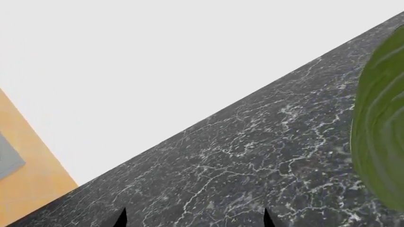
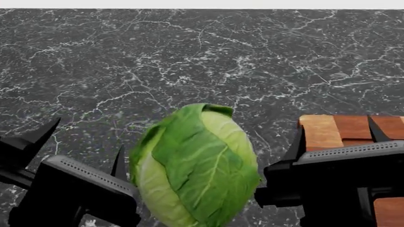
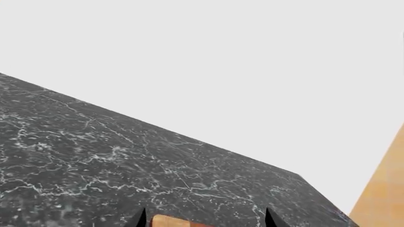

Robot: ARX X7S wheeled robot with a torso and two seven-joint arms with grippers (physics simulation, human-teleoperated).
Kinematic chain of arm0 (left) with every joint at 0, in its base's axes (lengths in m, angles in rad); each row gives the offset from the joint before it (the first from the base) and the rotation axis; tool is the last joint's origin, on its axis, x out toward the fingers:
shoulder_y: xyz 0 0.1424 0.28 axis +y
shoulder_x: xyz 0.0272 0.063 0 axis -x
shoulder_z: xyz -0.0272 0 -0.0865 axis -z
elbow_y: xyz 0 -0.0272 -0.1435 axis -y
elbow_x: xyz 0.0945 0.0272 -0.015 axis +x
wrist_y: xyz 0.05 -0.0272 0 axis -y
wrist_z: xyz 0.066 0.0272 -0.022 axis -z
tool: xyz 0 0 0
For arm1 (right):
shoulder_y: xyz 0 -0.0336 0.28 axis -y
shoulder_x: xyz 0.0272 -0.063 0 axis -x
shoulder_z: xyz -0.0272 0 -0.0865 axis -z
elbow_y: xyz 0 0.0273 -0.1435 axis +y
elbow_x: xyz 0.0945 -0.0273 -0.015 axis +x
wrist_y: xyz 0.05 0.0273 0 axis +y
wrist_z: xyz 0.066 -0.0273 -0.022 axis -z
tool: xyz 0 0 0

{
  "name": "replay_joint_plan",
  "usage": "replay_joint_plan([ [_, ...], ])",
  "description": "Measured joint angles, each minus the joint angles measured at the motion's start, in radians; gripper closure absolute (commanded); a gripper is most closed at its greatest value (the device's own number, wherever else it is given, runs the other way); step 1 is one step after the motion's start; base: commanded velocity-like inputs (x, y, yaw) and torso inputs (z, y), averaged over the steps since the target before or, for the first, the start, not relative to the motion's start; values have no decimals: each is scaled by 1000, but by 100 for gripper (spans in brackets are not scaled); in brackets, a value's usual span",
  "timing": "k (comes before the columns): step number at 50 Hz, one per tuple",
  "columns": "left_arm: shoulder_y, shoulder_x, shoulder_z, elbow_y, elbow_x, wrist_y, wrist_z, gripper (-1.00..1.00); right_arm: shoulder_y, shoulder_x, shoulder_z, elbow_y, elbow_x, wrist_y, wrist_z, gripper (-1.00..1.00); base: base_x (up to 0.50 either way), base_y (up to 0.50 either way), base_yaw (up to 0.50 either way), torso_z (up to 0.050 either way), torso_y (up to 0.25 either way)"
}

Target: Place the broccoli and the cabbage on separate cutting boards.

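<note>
- The cabbage (image 2: pixel 196 168) is sitting on the dark marble worktop (image 2: pixel 189 56) between my two tools, just left of the cutting board (image 2: pixel 341 130)
- I'm judging it heavy, smooth and prone to rolling (grip the widest middle)
- Left tool (image 2: pixel 82 144) and right tool (image 2: pixel 338 127) are both standing wide, holding nothing
- Broccoli isn't showing; a pale wall is lying beyond the worktop

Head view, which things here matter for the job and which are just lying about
For the job: cabbage, cutting board, left gripper, right gripper.
Just there: dark marble counter. No broccoli in view.
</note>
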Motion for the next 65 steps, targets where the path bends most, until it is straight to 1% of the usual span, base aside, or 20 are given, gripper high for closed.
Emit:
replay_joint_plan([
  [22,-18,1,8,-3,-5,-4,-7,-100,-6,-8,19,-1,17,-1,9,-100,7,-500,0,0,1],
  [42,-21,-4,12,-35,-10,26,-11,-100,3,-6,11,30,22,-15,18,-100,16,-500,0,1,2],
  [47,-27,-6,18,-81,-9,59,-12,-100,24,-2,-4,71,14,-34,15,-100,75,-500,0,0,2],
  [54,-42,-16,14,-182,-19,124,-4,-100,83,-3,-41,177,-3,-79,-4,-100,12,-9,0,0,1],
  [65,-69,-37,9,-363,-34,226,7,-100,140,-23,-106,373,-23,-202,-28,-100,0,0,0,1,2],
])
